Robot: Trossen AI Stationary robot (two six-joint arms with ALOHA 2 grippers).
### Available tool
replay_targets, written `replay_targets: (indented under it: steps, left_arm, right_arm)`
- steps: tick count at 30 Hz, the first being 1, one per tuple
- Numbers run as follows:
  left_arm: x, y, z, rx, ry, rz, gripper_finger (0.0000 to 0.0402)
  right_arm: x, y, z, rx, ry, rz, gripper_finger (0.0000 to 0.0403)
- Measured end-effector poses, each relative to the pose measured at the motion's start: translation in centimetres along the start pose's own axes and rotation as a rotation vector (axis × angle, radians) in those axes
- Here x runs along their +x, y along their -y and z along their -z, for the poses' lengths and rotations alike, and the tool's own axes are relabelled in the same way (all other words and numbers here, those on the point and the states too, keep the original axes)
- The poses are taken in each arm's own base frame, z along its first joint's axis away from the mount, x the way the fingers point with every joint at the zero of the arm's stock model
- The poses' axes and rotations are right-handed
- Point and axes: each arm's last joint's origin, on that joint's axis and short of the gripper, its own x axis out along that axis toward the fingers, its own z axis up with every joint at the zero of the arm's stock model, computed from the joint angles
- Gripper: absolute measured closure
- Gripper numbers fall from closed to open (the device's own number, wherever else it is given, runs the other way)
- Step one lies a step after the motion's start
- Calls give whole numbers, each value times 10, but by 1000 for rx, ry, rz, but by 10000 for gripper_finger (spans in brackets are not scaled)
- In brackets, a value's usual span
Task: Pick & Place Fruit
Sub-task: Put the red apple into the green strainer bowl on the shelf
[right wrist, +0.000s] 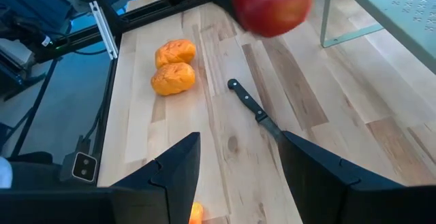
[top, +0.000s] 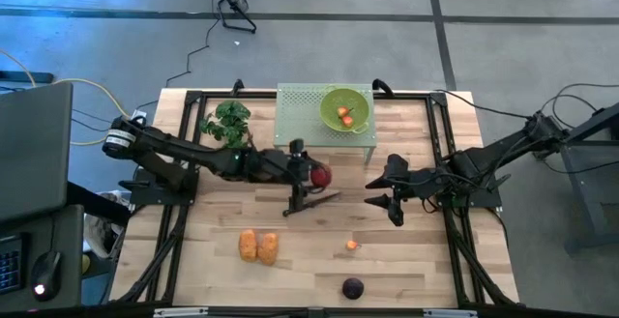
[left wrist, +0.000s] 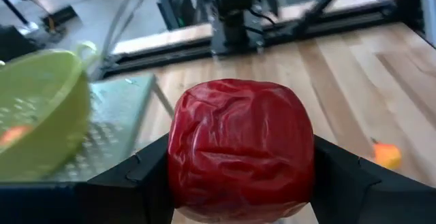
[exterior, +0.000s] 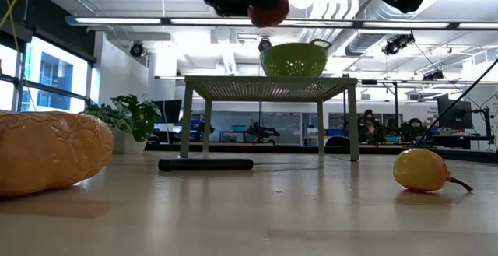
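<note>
Red apple sits clamped between the left end effector's fingers, above the table.

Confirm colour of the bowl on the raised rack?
Lime green. The bowl is a perforated colander on the rack; high view shows it best.

low view crops the left pincer, tiny fruit in colander perhaps two

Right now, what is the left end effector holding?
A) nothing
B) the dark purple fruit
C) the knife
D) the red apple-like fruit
D: the left end effector is closed on the red apple-like fruit, raised above the table.
</note>
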Motion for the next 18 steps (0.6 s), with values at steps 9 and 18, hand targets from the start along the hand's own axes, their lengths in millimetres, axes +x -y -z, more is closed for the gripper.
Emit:
replay_targets:
  steps: [9,18]
  left_arm:
    - [5,-27,-7,0,111,-44,157]
    - [5,-50,-14,-29,211,-125,158]
  right_arm:
    - [0,0,0,-1,0,0,211]
    - [0,0,0,-1,0,0,211]
